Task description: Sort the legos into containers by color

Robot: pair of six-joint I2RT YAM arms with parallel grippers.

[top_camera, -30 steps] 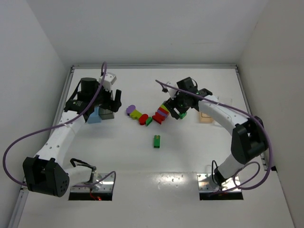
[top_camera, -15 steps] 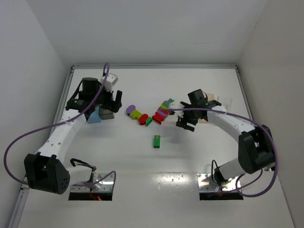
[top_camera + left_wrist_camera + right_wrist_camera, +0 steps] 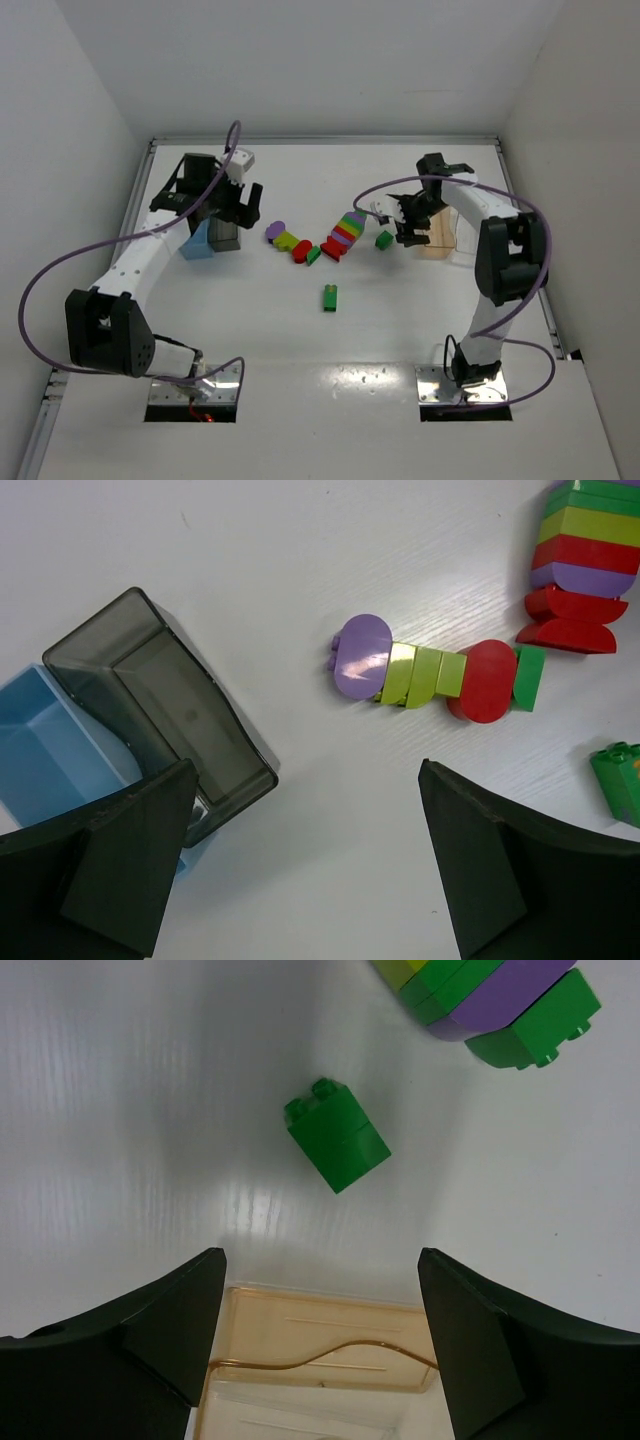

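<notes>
A loose green lego [image 3: 384, 239] [image 3: 338, 1145] lies on the table between the rainbow-striped cluster [image 3: 345, 232] [image 3: 500, 1000] and the peach-orange container [image 3: 432, 242] [image 3: 320, 1350]. My right gripper [image 3: 404, 228] [image 3: 322, 1255] hangs open over that container's near rim, with nothing between its fingers. A joined row of purple [image 3: 362, 655], yellow-green [image 3: 420, 675], red [image 3: 485, 680] and green [image 3: 527, 677] legos lies left of the cluster. My left gripper [image 3: 238, 212] [image 3: 307, 770] is wide open and empty beside the dark grey container [image 3: 225, 238] [image 3: 160, 710]. The light blue container [image 3: 198, 246] [image 3: 45, 750] touches the grey one.
Another green lego [image 3: 329, 298] [image 3: 620, 780] lies alone nearer the arm bases. White walls close in the table at the back and both sides. Purple cables loop from each arm.
The right arm swung away from the rainbow cluster toward the peach-orange container, and a green lego now lies free beside the cluster. The left arm shifted slightly toward the back.
</notes>
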